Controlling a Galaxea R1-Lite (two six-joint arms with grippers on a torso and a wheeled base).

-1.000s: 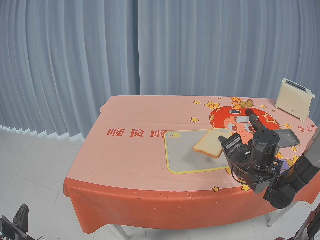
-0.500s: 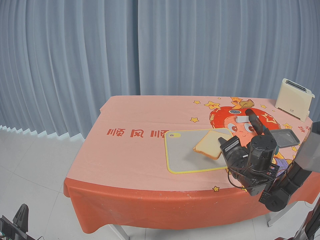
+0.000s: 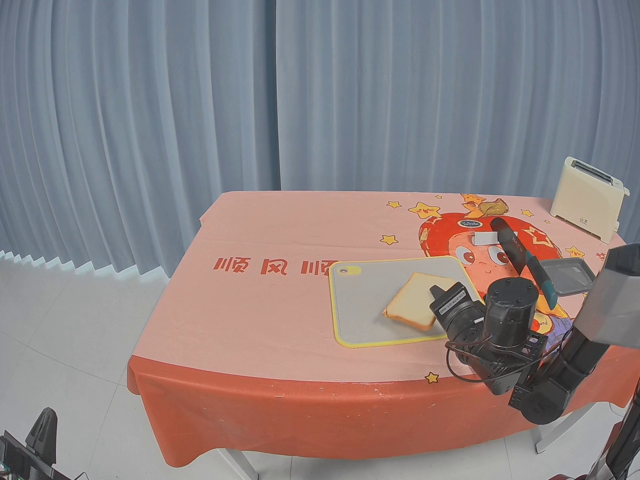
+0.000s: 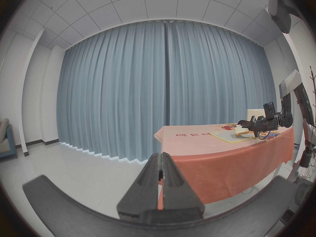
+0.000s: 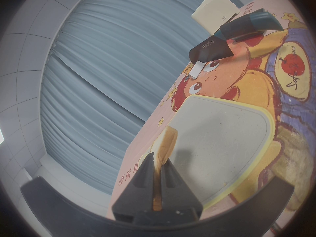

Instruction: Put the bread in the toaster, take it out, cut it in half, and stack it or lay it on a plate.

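- Over the right end of the yellow-rimmed cutting board (image 3: 363, 305), the right gripper (image 3: 435, 299) pinches one edge of the bread (image 3: 413, 299) between its two fingers
- From the right wrist view the slice (image 5: 167, 141) stands edge-on in that gripper (image 5: 157, 163), its crust caught between the dark fingers, and it throws a shadow onto the grey board (image 5: 227, 132)
- The slice is tilted, its free end low over the board; I cannot tell whether it touches
- Down beside the table on the robot's left, well away from the board, the left gripper (image 4: 161, 160) hangs with its fingers pressed together and nothing between them
- A knife (image 3: 522, 259) with a dark blade and teal handle lies on the orange tablecloth (image 3: 267, 308) behind the right arm, just beside a grey tray (image 3: 575, 276)
- The cream toaster (image 3: 588, 198) stands at the far right corner of the table, well apart from the bread, slots up
- Blue-grey curtains (image 3: 267, 68) close off the wall behind the table
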